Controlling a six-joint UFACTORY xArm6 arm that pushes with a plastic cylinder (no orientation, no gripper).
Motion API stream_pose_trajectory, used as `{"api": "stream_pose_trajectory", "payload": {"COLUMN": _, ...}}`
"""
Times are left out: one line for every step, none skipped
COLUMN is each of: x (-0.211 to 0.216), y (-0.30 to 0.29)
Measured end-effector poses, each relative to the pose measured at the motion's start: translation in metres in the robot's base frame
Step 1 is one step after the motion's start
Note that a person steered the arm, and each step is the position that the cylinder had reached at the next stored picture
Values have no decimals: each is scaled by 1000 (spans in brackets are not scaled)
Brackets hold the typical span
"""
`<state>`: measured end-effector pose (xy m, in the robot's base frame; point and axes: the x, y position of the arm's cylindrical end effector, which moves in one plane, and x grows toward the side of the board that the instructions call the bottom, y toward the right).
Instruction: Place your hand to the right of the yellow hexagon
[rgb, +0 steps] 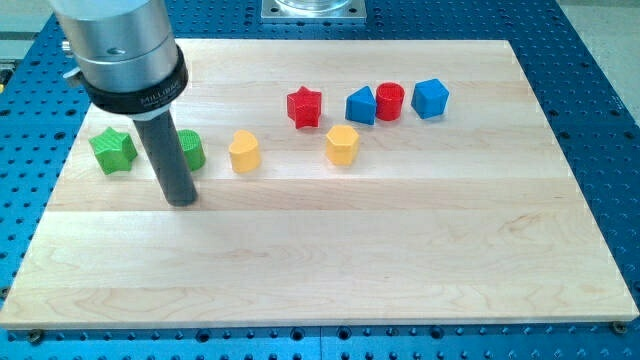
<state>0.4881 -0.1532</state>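
The yellow hexagon (342, 144) sits near the middle of the wooden board, in its upper half. My tip (181, 200) rests on the board far to the view's left of the hexagon and a little lower. The rod stands just in front of a green cylinder (191, 149), partly hiding it. A yellow block with a rounded top (244, 152) lies between my tip and the hexagon.
A green star (113, 150) lies left of the rod. A red star (304, 107), a blue triangular block (361, 105), a red cylinder (389, 101) and a blue block (430, 98) form a row above the hexagon. The board (400, 260) lies on a blue perforated table.
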Motion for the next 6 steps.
{"api": "stream_pose_trajectory", "payload": {"x": 5, "y": 49}}
{"api": "stream_pose_trajectory", "payload": {"x": 5, "y": 157}}
{"api": "stream_pose_trajectory", "payload": {"x": -21, "y": 262}}
{"api": "stream_pose_trajectory", "payload": {"x": -27, "y": 281}}
{"api": "stream_pose_trajectory", "payload": {"x": -27, "y": 281}}
{"api": "stream_pose_trajectory", "payload": {"x": -40, "y": 281}}
